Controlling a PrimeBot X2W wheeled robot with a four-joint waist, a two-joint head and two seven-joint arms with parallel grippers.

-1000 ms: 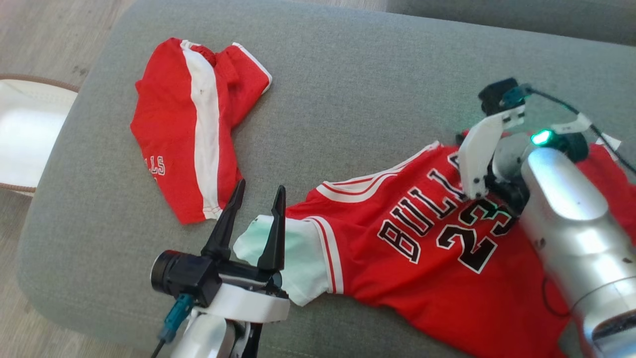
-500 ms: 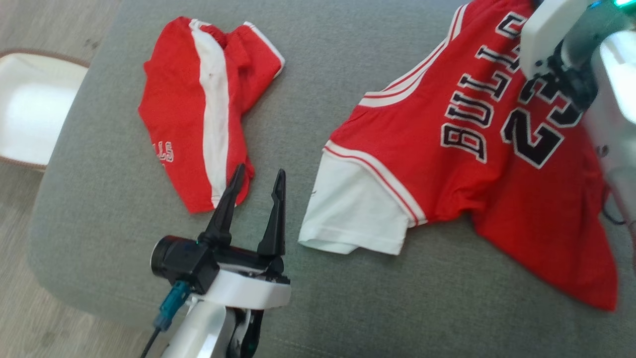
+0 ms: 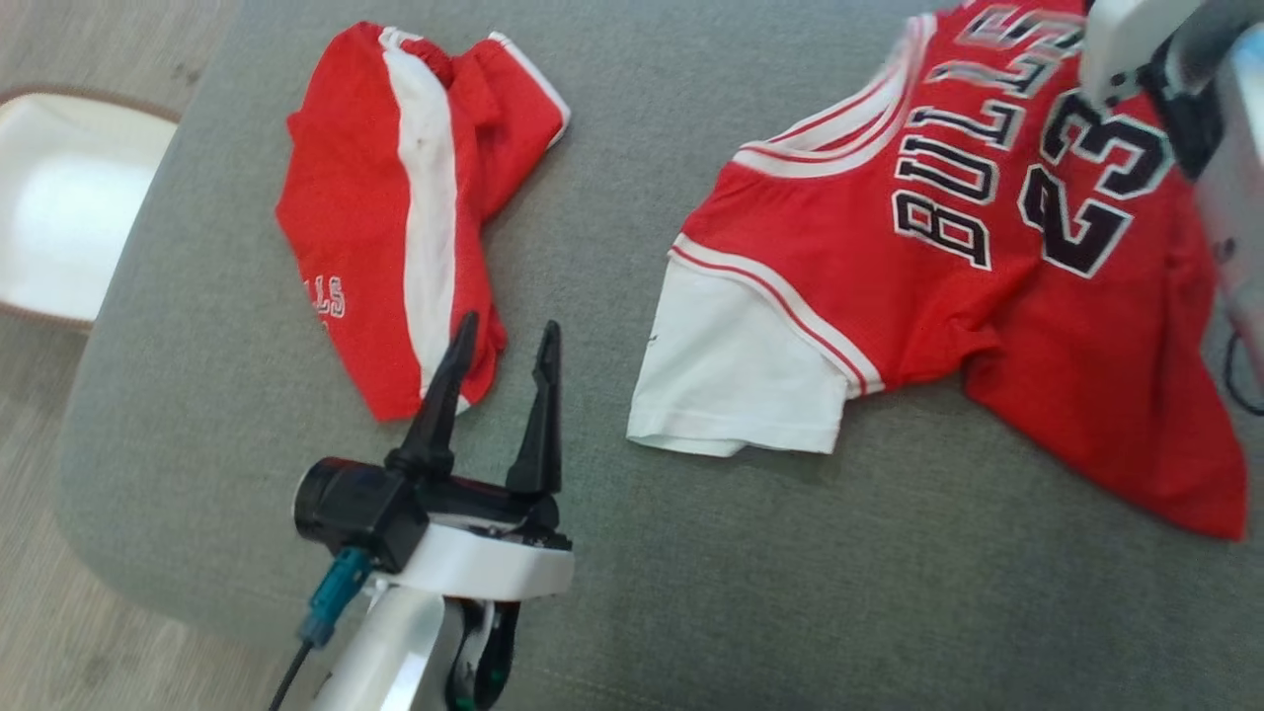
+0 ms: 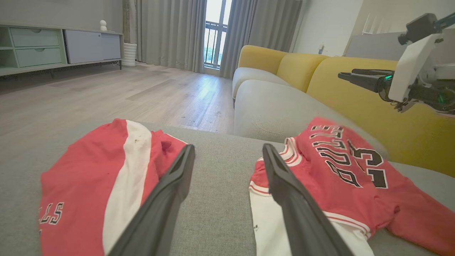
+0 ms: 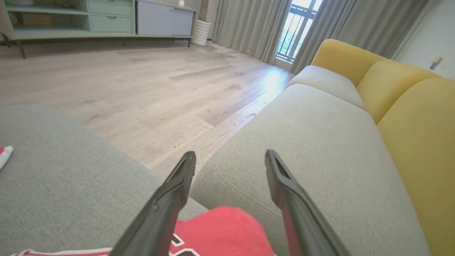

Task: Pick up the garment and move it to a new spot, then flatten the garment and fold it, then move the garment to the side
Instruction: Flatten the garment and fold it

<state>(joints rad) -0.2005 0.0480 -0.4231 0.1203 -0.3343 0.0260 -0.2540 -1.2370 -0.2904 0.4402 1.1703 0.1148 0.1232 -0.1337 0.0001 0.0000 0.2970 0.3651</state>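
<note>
You can read BULLS 23 on the jersey; the shorts show LLS, perhaps cut off. Your left gripper hovers low, and the right gripper sits high over the jersey. Both jaws are wide and empty.

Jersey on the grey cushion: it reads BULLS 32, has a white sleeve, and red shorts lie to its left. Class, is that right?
Not quite: the jersey reads BULLS 23, not 32, as the head view shows. The rest stands: grey cushion beneath, white sleeve, red shorts to its left.
</note>
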